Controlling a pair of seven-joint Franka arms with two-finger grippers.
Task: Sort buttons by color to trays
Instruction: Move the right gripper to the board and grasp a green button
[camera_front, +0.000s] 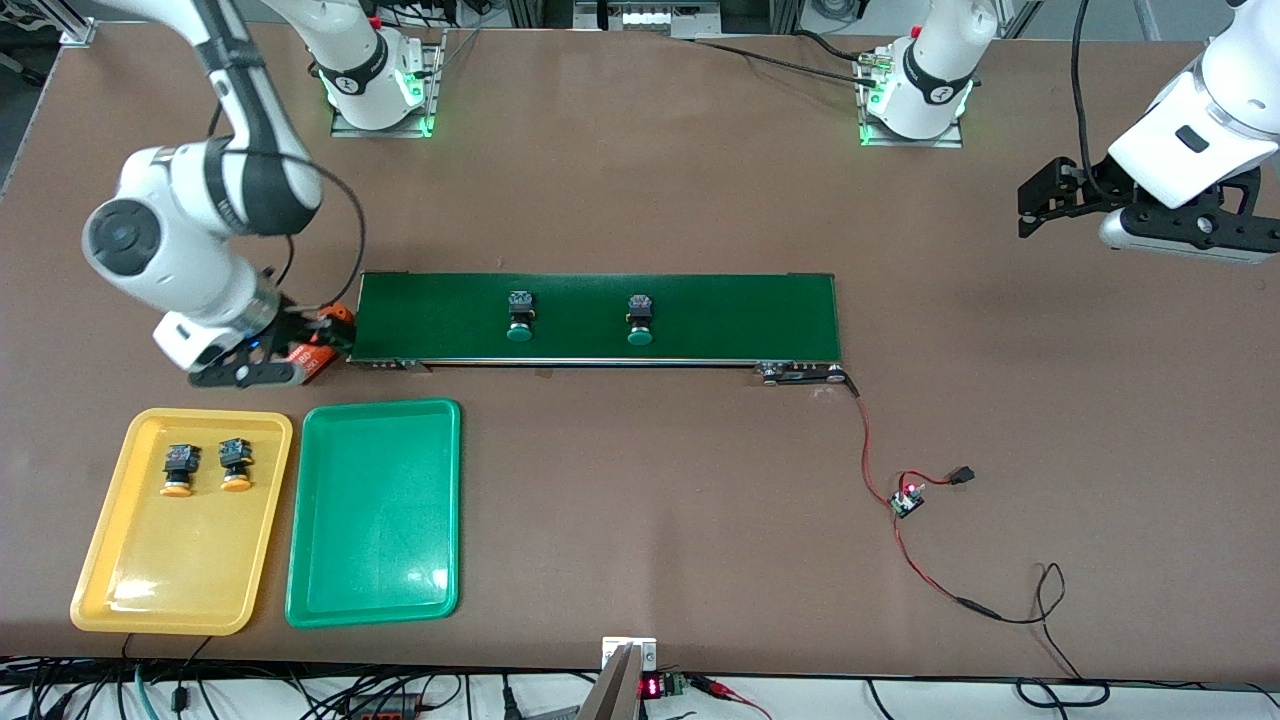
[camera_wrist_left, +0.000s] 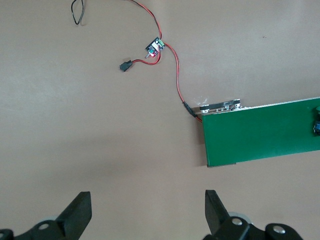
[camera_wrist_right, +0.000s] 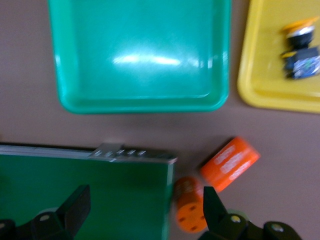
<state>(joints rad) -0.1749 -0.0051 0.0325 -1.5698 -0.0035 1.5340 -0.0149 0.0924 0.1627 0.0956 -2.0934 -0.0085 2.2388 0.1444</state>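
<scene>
Already, two yellow buttons (camera_front: 178, 470) (camera_front: 236, 465) are lying in the yellow tray (camera_front: 110, 560), so half the sorting looks done. Two green buttons (camera_front: 519, 316) (camera_front: 640, 320) are sitting on the belt (camera_front: 740, 315), with the green tray (camera_front: 375, 600) holding nothing. Right tool (camera_front: 300, 350) is hanging wide and empty over the belt's end beside orange cylinders (camera_wrist_right: 230, 164); left tool (camera_front: 1040, 200) is waiting wide over bare counter (camera_front: 640, 200).

Two yellow-capped push-button switches (camera_front: 207, 468) in the yellow plastic tray (camera_front: 115, 575), beside the green plastic tray (camera_front: 372, 590); two green-capped push-button switches (camera_front: 580, 318) on the long dark-green conveyor belt (camera_front: 740, 318).
</scene>
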